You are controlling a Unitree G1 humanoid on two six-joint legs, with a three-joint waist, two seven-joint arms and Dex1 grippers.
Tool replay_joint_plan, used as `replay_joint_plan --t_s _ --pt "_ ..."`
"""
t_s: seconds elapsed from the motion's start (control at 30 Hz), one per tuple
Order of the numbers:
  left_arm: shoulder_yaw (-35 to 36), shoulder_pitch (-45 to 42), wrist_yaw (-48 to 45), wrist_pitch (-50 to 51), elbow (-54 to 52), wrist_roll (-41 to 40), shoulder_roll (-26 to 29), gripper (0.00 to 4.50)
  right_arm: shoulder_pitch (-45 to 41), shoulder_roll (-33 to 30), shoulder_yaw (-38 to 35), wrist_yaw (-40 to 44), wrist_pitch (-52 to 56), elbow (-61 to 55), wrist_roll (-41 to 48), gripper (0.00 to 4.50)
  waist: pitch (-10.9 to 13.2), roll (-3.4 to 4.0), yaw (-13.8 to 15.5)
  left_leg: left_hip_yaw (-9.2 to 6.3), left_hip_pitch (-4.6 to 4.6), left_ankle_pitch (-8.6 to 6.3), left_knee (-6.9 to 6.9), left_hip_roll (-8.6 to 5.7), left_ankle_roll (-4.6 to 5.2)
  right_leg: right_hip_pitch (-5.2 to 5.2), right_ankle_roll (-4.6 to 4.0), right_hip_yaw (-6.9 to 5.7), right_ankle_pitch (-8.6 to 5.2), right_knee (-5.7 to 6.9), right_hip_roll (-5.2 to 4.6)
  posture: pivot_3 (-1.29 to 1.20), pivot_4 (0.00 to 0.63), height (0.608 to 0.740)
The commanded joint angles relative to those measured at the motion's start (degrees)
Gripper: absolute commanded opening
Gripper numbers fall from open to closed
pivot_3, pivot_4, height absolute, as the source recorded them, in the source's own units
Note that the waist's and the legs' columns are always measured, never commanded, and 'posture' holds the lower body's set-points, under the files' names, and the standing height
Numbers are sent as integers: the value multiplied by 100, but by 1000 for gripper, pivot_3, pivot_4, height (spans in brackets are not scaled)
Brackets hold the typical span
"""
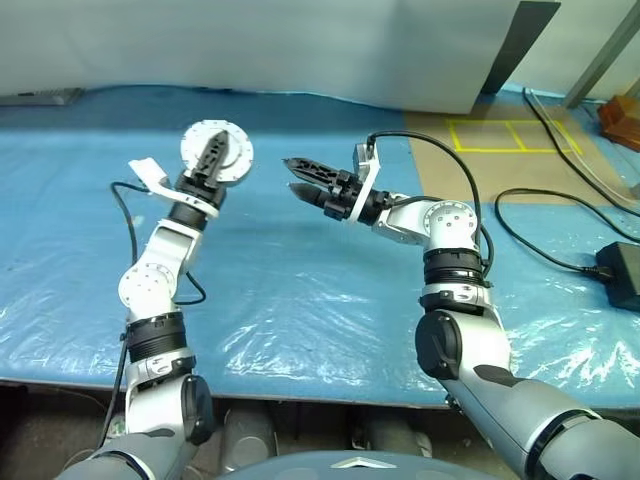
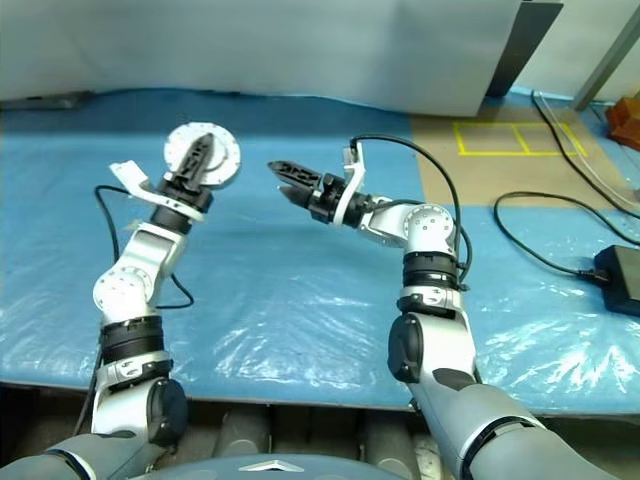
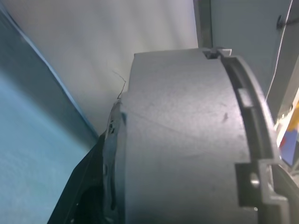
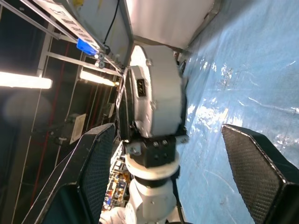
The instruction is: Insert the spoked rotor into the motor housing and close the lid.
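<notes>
The left arm rises from the near edge of the worktop (image 1: 330, 300), which is covered in crinkled blue plastic sheeting, with its forearm angled up and away. Its left tool (image 1: 213, 153) is clamped on the motor housing (image 1: 217, 152), a pale round disc lifted clear of the worktop and turned so that its flat face looks back toward the head camera. One black finger (image 1: 212, 152) lies across that face. In the left wrist view the grey curved side of the housing (image 3: 187, 140) sits right against the camera, with a notched rim along one edge.

The right arm reaches forward with its elbow bent and its forearm swung across toward the left arm. The right tool (image 1: 303, 178) points at the housing from just beside it, apart from it, with its fingers spread and nothing between them. The right wrist view shows the two textured black pads (image 4: 96, 158) wide apart, the housing edge-on (image 4: 156, 100) in the gap beyond them, gripped by the left tool.

Black cables (image 1: 540, 240) trail over the far right of the worktop to a black box (image 1: 622, 272) at the right edge. A bare tan patch with yellow tape squares (image 1: 505, 135) lies beyond the right arm. A white panel (image 1: 300, 45) stands along the far side.
</notes>
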Motion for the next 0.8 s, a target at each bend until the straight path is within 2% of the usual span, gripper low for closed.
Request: replay_joint_plan --t_s 0.03,0.17,0.3,0.63,0.7,0.77,0.8 --pt "133 -340 63 -699 557 726 349 2540 -112 -11 90 53 -144 -73 -17 3818 0 -1 -4 0 0 0 1 0 0 0 1 0 0 1 -1 0 150 740" --pt "35 -767 204 -1492 2112 1920 885 2540 -25 -41 356 233 -337 -270 -159 3818 1 -3 -30 -2 6 0 4 0 1 0 7 2 4 6 -1 0 150 740" --pt "139 -1230 -15 -2014 3501 2428 1133 2540 15 -19 483 336 -399 -365 -188 3818 19 -33 -8 -2 1 1 6 -3 1 0 11 4 7 2 -1 0 150 740" --pt "108 -1462 -396 -2301 4885 3157 1278 2540 153 -62 721 425 -521 -480 -282 3818 26 -47 42 -9 -15 1 26 -2 1 -2 11 -3 7 4 -3 0 150 740" --pt "167 -1427 -262 -2367 5078 3273 1389 3264 176 -56 734 438 -548 -489 -297 3870 26 -47 27 -9 -10 1 26 -1 1 -1 11 -2 7 10 -4 0 150 740" --pt "188 -1414 -146 -2438 5243 3408 1523 3760 189 -53 751 458 -568 -492 -313 3870 26 -48 0 -10 -5 0 26 -1 0 -1 11 0 7 19 -4 0 150 740" --pt "234 -1389 -191 -2434 5294 3416 1613 3760 198 -50 768 474 -583 -500 -325 3870 26 -47 -13 -11 -3 0 26 -1 0 -1 10 -1 8 21 -4 0 150 740"
